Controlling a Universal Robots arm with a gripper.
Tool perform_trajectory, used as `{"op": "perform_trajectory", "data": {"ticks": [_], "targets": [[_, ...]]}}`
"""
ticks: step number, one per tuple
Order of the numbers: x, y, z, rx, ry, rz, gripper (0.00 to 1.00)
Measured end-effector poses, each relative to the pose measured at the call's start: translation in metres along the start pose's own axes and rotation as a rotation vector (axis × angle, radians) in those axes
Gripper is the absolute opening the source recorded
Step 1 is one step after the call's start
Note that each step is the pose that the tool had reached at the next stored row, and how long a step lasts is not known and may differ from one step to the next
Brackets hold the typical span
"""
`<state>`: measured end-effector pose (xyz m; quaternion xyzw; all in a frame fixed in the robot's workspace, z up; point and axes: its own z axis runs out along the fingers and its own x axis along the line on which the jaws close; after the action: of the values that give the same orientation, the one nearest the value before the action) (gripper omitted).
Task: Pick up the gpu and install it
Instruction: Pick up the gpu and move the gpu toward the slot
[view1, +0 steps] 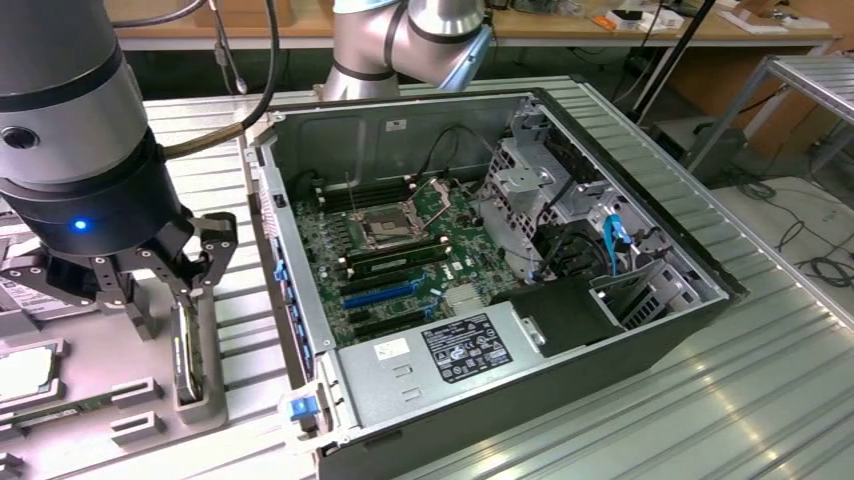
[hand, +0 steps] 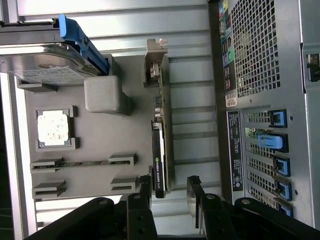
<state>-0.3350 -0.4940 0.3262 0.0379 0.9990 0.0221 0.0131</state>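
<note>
You note the black two-fingered gripper (view1: 163, 292) (hand: 168, 183), jaws open and empty, poised over one end of the thin green-and-black gpu (view1: 191, 355) (hand: 159, 150), standing on edge in the grey holder tray (hand: 95, 145) beside the open black computer case (view1: 601, 400).

Black, green, grey and blue

The gpu (hand: 159, 165) has a black face, a green board edge and a pale silver bracket (hand: 155, 52). The gripper (hand: 169, 185) is black. The tray (hand: 95, 140) is plain grey, and the table (hand: 125, 25) is silver with ribbed stripes. The drive (hand: 40, 62) is silver in a blue frame. The case (hand: 255, 45) has a grey mesh pattern and blue clips (hand: 277, 118).
</note>
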Motion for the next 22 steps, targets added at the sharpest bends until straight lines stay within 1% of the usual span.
{"op": "perform_trajectory", "data": {"ticks": [6, 16, 22], "targets": [[0.0, -0.0002, 0.0051, 0.0, 0.0, 0.0, 0.42], [0.0, -0.0009, 0.0197, -0.0002, -0.0003, 0.0, 0.42], [0.001, -0.0012, 0.0263, -0.0004, -0.0011, 0.0, 0.42]]}}
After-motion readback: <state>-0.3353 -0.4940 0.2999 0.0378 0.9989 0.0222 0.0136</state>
